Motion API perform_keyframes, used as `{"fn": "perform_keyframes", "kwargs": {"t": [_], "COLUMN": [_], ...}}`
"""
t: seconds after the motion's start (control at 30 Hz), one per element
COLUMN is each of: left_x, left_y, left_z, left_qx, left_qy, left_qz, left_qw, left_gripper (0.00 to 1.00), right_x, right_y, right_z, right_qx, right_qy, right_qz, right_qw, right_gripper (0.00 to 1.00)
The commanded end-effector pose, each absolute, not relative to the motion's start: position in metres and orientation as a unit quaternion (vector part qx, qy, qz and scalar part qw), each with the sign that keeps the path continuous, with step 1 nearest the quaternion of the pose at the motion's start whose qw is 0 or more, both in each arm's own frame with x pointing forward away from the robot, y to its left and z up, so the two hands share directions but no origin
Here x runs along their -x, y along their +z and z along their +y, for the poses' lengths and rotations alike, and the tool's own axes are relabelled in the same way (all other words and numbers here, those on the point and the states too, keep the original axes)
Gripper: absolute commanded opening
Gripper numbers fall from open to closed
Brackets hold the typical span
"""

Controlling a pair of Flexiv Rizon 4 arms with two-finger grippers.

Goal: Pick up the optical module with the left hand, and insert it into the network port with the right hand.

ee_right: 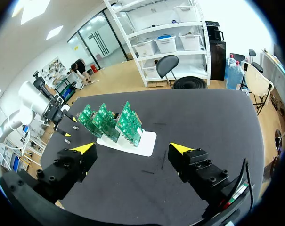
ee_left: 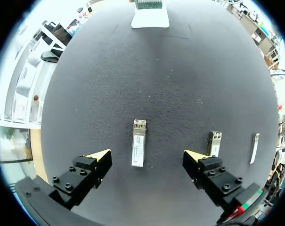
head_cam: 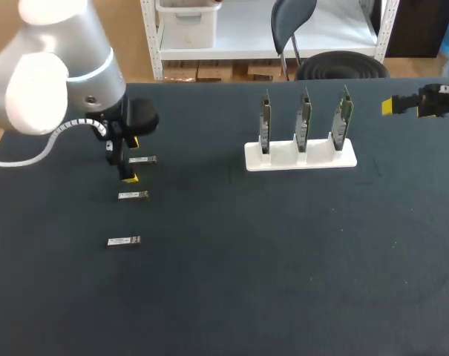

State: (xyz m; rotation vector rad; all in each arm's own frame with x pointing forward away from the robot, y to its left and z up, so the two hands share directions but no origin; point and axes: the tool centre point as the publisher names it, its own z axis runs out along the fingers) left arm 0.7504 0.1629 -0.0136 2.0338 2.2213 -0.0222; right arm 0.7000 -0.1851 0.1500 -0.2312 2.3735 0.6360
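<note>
A dark table (head_cam: 283,259) fills most of the head view. The left arm (head_cam: 53,74), white and bulky, is seen coming in over the table's left rear part. Toward the rear right of the middle, a white holder (head_cam: 283,160) is set on the table, and three green circuit boards (head_cam: 304,119) are held in it upright, side by side, each in its own slot with a gap between neighbours. The right gripper (ee_right: 133,149) is held above the table's rear right edge, well apart from the holder; its yellow-tipped fingers are spread wide with nothing between them, and the holder with its boards is seen ahead of it in the right wrist view. The left gripper (ee_left: 147,155) is positioned low over the left part of the table, its fingers likewise spread apart. The first optical module (ee_left: 138,149), a small silver block, lies flat on the table between those fingers, touched by neither. A second optical module (ee_left: 214,143) lies just beside one fingertip, outside the gripper, and a third optical module (ee_left: 254,148) lies further out on the same side. In the head view the three are seen as a loose line running toward the table's front.
</note>
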Motion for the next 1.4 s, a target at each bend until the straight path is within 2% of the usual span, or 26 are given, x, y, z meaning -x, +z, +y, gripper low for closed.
{"fn": "perform_keyframes", "kwargs": {"t": [0.03,0.67,0.7,0.73,0.8,1.4], "left_x": [-0.757,-0.760,-0.760,-0.760,-0.759,-0.760], "left_y": [-0.016,-0.027,-0.028,-0.028,-0.029,-0.032], "left_z": [0.161,0.164,0.165,0.165,0.166,0.167], "left_qx": [-0.674,-0.679,-0.680,-0.681,-0.681,-0.653], "left_qy": [-0.005,0.010,0.011,0.012,0.011,0.001], "left_qz": [0.736,0.734,0.733,0.732,0.732,0.757], "left_qw": [0.056,0.017,0.013,0.011,0.006,0.015], "left_gripper": [1.00,0.98,0.71,0.49,0.00,0.00], "right_x": [-0.700,-0.700,-0.700,-0.700,-0.700,-0.700], "right_y": [0.150,0.150,0.150,0.150,0.150,0.150], "right_z": [-0.185,-0.185,-0.185,-0.185,-0.185,-0.185], "right_qx": [0.088,0.088,0.088,0.088,0.088,0.088], "right_qy": [0.243,0.243,0.243,0.243,0.243,0.243], "right_qz": [0.908,0.908,0.908,0.908,0.908,0.908], "right_qw": [0.330,0.330,0.330,0.330,0.330,0.330], "right_gripper": [1.00,1.00,1.00,1.00,1.00,1.00]}}
